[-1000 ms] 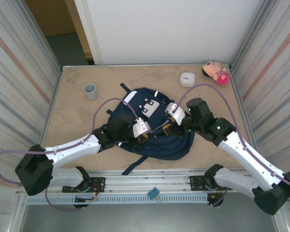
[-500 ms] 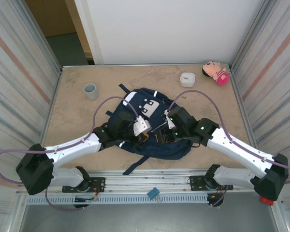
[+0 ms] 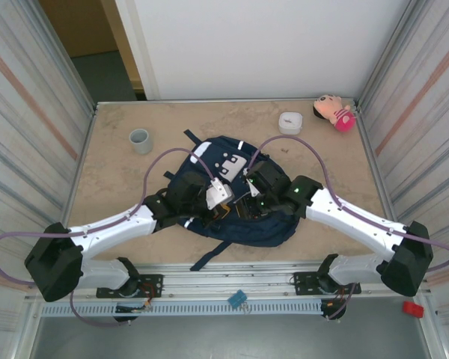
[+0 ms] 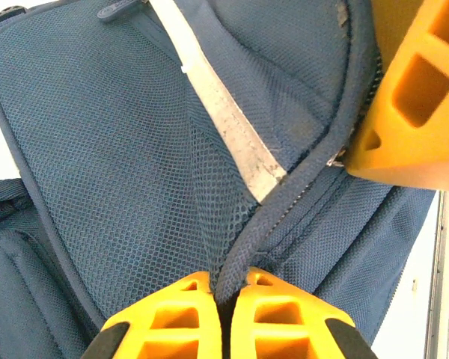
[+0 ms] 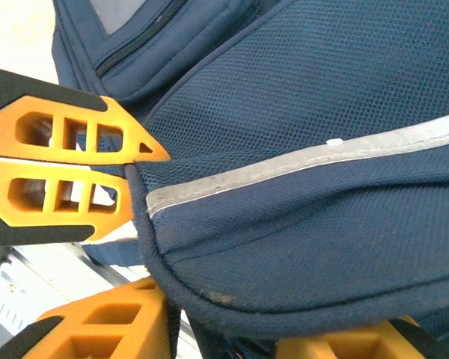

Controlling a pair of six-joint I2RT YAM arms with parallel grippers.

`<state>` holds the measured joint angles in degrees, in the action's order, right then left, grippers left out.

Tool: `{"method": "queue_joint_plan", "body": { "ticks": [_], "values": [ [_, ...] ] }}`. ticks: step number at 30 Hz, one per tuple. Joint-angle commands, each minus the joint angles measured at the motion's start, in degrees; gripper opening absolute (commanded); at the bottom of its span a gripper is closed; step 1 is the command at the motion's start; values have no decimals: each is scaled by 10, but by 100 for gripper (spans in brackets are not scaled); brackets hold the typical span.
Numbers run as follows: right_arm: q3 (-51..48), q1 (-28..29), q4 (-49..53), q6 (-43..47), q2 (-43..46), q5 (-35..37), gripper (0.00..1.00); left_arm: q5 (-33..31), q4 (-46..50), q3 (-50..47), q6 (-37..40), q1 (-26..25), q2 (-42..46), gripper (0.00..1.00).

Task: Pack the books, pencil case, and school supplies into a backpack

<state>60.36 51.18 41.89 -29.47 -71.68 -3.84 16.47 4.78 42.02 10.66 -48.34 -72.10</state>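
Verify that your left end effector (image 4: 226,280) is clamped shut on the backpack (image 3: 258,228) zip edge. Your right end effector (image 5: 232,325) straddles that edge; it is still closing and does not grip it yet.

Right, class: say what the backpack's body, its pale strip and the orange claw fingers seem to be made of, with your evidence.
The backpack looks like matte navy mesh fabric; a honeycomb weave shows. Its pale strip is probably reflective tape, smooth, grey-white and scuffed. The left claw has fingers of what seems rigid matte orange plastic, with cut-out cells.
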Motion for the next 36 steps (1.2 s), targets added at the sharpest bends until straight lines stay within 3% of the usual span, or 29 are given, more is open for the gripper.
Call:
{"method": "queue_joint_plan", "body": {
  "ticks": [1,11,14,20,28,36],
  "values": [
    [23,11,16,-6,-7,33,27,14,-23,35,-16,5,10,0],
    [54,12,112,-43,1,94,4,-4,-2,34,-4,16,3,0],
    [61,-2,128,-41,4,73,2,-9,1,31,-6,21,2,0],
    [55,-7,92,-56,-4,-5,6,3,-8,32,-7,22,1,0],
    [54,-3,93,-77,-32,3,21,17,-15,41,-6,22,-2,0],
    [36,3,106,-95,-28,45,15,14,-18,36,-8,22,5,0]
  ]
}}
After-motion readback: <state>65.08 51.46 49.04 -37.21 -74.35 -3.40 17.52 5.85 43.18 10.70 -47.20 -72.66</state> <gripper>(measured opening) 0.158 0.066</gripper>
